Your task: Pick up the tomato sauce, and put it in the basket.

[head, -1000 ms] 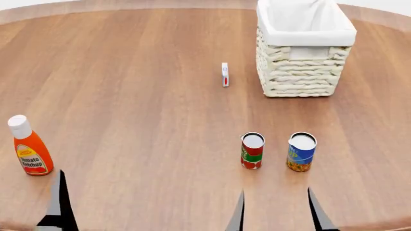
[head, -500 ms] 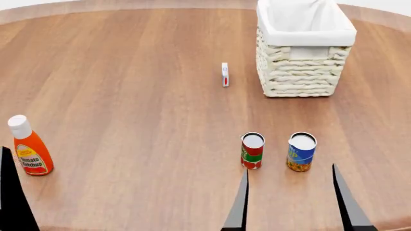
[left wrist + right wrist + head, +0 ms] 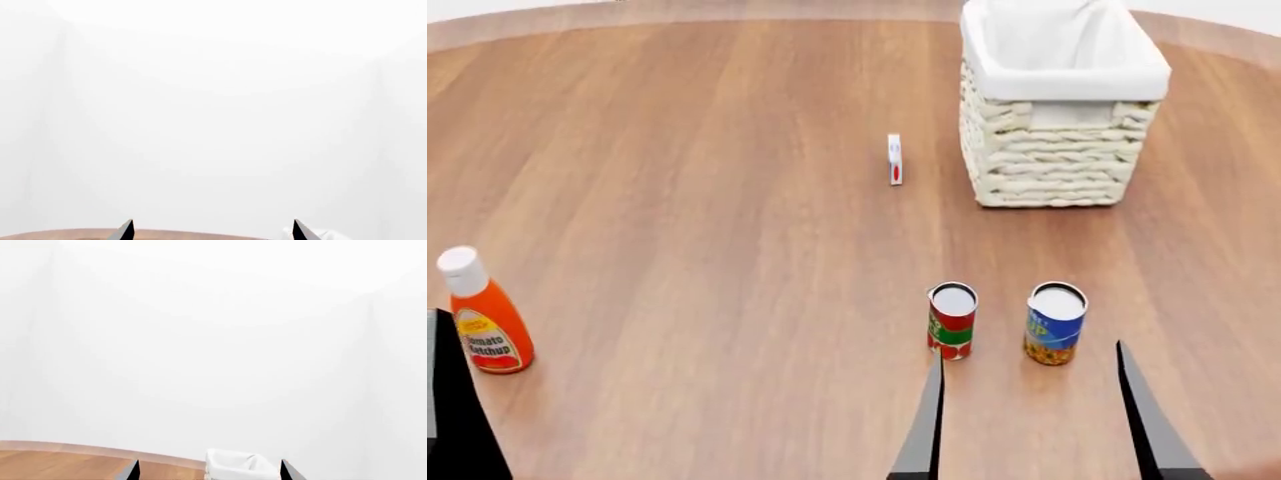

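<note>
Shifted slightly lower in the head view, the tomato sauce [image 3: 952,320] stands upright beside the blue-and-yellow can [image 3: 1054,324], before the basket [image 3: 1058,160]; the separate bottle at the far left reads "Tomato Ketchup"; both the right gripper [image 3: 1028,412] and left gripper [image 3: 210,231] are spread apart, empty.

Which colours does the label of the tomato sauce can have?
Red and green on the tomato sauce, seen best in the head view.

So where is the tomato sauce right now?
In the head view, the tomato sauce stands upright on the table, just left of the blue-and-yellow can.
</note>
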Controlling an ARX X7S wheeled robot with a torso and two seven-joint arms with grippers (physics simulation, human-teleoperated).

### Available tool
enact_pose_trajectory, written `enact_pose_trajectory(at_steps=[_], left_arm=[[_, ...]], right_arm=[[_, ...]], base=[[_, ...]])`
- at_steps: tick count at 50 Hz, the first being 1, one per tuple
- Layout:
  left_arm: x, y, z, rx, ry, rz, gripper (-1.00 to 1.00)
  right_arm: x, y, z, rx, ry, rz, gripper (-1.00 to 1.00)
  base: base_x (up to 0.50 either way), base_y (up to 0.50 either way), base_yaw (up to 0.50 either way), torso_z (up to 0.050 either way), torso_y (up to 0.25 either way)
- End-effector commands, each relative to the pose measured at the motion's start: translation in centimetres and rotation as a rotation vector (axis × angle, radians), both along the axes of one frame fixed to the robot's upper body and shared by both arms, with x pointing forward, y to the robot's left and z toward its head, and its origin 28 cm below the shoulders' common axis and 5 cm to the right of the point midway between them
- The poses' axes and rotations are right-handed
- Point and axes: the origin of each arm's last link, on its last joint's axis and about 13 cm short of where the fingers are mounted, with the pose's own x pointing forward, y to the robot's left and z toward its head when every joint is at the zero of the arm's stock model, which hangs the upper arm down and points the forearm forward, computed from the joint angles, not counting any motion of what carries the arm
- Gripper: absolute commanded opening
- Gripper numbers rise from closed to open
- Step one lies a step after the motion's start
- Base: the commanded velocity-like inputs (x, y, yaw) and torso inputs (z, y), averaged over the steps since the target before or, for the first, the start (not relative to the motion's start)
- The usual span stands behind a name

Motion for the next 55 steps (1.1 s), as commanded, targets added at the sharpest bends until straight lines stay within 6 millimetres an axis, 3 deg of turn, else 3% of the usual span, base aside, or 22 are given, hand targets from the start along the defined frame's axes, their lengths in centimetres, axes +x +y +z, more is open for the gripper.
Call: enact_pose_trajectory(at_steps=[1, 55], left_arm=[[0.25, -0.13, -0.46, 0.008, 0.012, 0.004, 1.0], [0.31, -0.14, -0.84, 0.014, 0.026, 0.013, 1.0]], right_arm=[[0.08, -0.03, -0.2, 0.002, 0.008, 0.001, 1.0], [0.22, 0.06, -0.44, -0.003, 0.02, 0.006, 1.0]], base=[[0.12, 0.0, 0.0, 0.0, 0.0], [0.14, 0.0, 0.0, 0.0, 0.0]])
